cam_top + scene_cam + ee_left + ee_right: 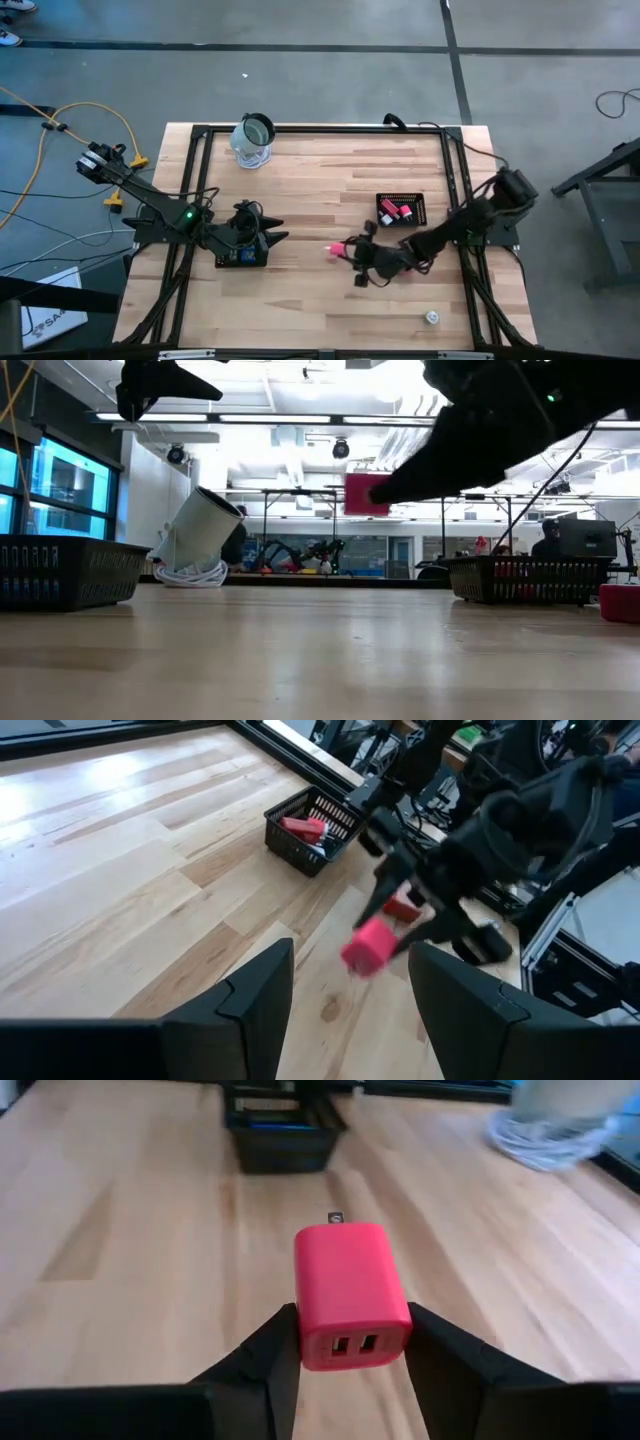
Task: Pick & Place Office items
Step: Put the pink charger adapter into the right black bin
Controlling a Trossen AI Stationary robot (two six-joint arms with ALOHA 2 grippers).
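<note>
Currently: right end effector (pixel 350 1342) clenched on pink charger (pixel 350 1295), held above the tabletop (pixel 320 200).
We list the charger mid-tabletop, clear of the wood, between the two mesh trays. Right tray (pixel 402 210) holds red and pink blocks (pixel 397 211). Left end effector (pixel 262 237) hangs released over the left tray (pixel 242 258). Jar (pixel 253 142) sits near the far edge; whitish round piece (pixel 432 318) near the front right.
</note>
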